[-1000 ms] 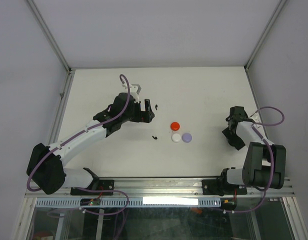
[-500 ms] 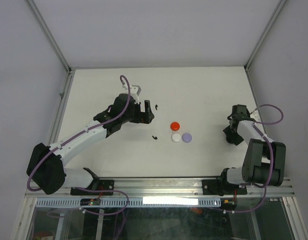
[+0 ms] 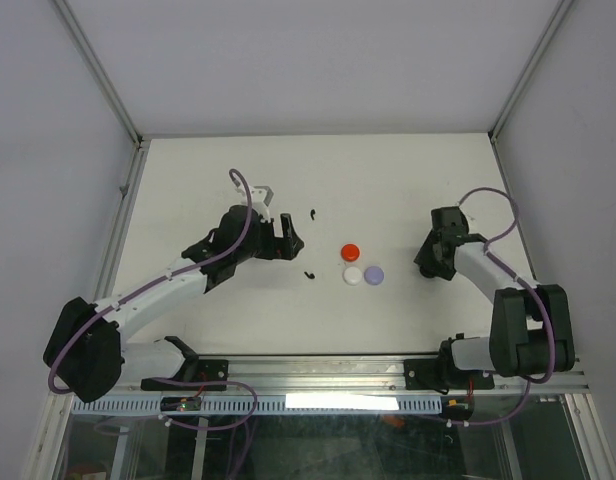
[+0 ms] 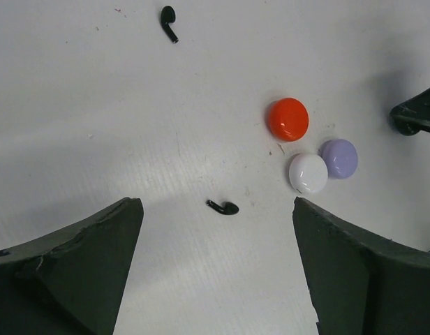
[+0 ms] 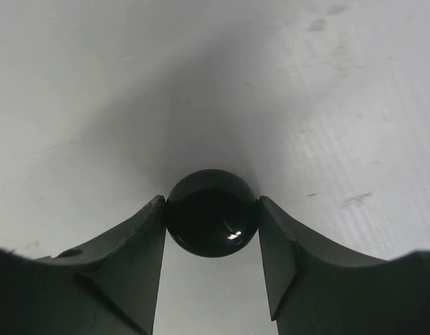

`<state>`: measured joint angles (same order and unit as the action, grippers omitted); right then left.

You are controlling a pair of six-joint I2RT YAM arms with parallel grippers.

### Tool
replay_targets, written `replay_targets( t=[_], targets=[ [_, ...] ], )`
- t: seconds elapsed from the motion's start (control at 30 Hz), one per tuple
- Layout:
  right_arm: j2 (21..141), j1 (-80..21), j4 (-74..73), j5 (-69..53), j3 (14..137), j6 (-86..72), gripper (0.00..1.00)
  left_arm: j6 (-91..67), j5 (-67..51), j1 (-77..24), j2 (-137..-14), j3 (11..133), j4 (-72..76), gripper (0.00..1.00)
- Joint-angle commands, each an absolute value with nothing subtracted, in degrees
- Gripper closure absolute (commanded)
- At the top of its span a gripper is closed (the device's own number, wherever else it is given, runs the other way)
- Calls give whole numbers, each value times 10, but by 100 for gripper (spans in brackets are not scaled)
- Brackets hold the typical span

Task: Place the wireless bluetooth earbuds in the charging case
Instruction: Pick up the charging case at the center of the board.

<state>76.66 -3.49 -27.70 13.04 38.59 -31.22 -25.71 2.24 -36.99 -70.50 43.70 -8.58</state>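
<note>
- On the worktop [image 3: 408, 180], left of centre, two black earbuds lie loose. The near earbud [image 4: 223, 207] is left of the case cluster, and the far earbud [image 4: 169, 21] lies well beyond it. Neither sits in a case.
- The red case [image 4: 288, 118], white case [image 4: 308, 173] and lilac case [image 4: 338, 158] are grouped together, with the white and lilac ones touching.
- The right gripper [image 3: 428, 260] is clamped on a black round case [image 5: 212, 213].
- Change: the right arm has swung inward from the worktop's right side toward the cluster. This probably brings the matching case nearer the black earbuds.
- The left gripper [image 3: 286, 236] has drawn back slightly. Its jaws stand wide apart and empty, framing the near earbud, which is likely the next pick.
</note>
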Motion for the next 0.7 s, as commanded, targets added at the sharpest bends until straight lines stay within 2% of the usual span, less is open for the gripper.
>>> replay_targets(
  t=[0.0, 0.27, 0.5, 0.67],
  targets=[
    [742, -110, -246, 101, 433, -254, 66, -289, -6, -354, -681, 407, 14, 9],
    [714, -243, -242, 48, 492, -149, 67, -339, -101, -321, -686, 333, 144, 12],
    [697, -327, -218, -48, 522, -10, 67, -355, -184, -316, -711, 323, 203, 16],
    [699, -408, -209, -26, 538, 74, 66, -384, -241, -315, -720, 319, 242, 20]
  ],
)
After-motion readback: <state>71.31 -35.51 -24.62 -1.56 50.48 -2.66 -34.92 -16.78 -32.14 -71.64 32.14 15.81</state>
